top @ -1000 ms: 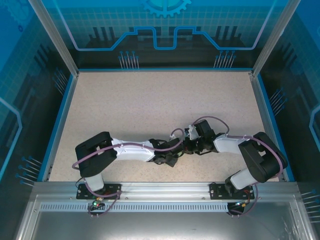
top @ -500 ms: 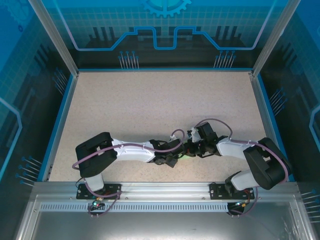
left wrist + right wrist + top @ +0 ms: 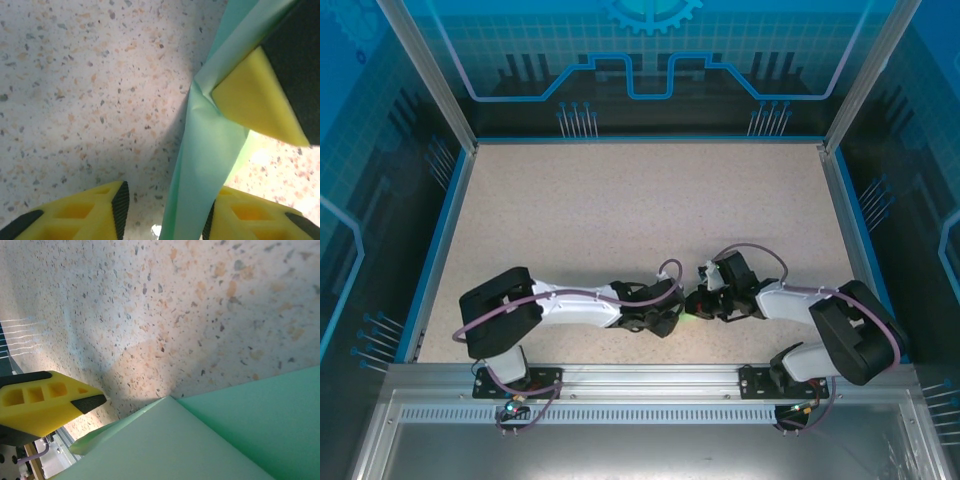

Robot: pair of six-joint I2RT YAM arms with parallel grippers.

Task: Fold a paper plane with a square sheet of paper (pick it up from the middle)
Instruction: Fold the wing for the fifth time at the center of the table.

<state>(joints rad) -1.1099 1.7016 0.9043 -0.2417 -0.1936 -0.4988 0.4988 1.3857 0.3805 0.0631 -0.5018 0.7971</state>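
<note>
The square sheet of paper (image 3: 210,155) is pale mint green and folded, standing on edge above the speckled table. It runs between the fingers of my left gripper (image 3: 165,212), lying against the right pad, with a clear gap to the left pad (image 3: 120,205); that gripper is open. A yellow finger (image 3: 250,95) of my right gripper presses the paper at a crease. In the right wrist view the paper (image 3: 200,440) covers my own jaws, shut on it. From above, left gripper (image 3: 672,320) and right gripper (image 3: 698,305) meet over a green sliver of paper (image 3: 690,314).
Both arms work close to the table's near edge, by the metal rail (image 3: 650,375). The blue-framed walls (image 3: 450,200) border the speckled table (image 3: 640,210), which stretches away behind the grippers. Another yellow finger (image 3: 45,402) shows left of the paper in the right wrist view.
My left gripper's jaws have opened off the paper and the left elbow has drawn back slightly to the left. The right gripper has come a little nearer the front edge, still shut.
</note>
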